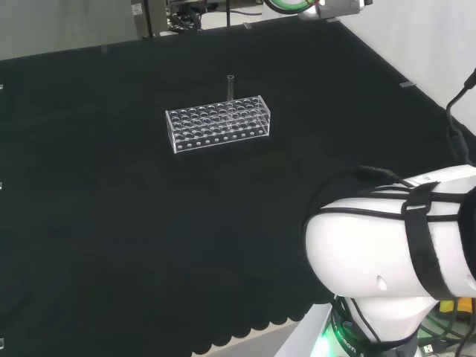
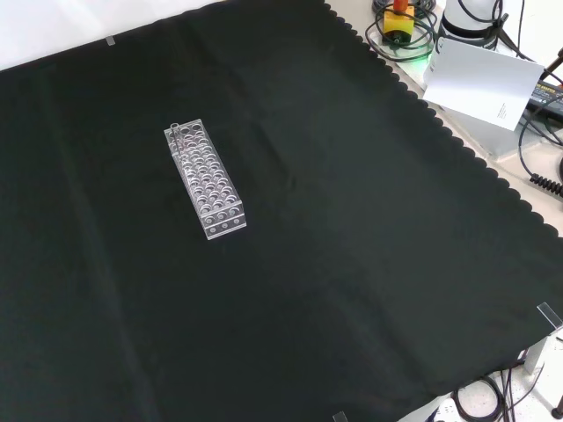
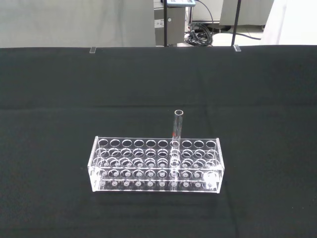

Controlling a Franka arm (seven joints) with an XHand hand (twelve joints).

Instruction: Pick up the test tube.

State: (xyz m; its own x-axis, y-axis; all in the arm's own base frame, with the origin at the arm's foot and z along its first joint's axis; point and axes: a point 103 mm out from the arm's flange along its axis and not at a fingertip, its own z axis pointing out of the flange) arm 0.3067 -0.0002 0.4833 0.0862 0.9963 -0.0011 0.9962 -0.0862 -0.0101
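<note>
Clear rack [image 3: 155, 165], upright test tube [image 3: 177, 128], far row

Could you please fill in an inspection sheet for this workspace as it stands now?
Surface: black cloth covers the bench, scalloped at one edge.
Job's things: one clear test tube stands upright in a clear test tube rack; its top rises above the rack, in the back row in the wrist view.
Clutter: nothing seen on the cloth.
Hand: state cannot be told.
Cables: black cables run over the arm's white link; more beyond the cloth's edge.
Surroundings: a white sheet off the cloth.
</note>
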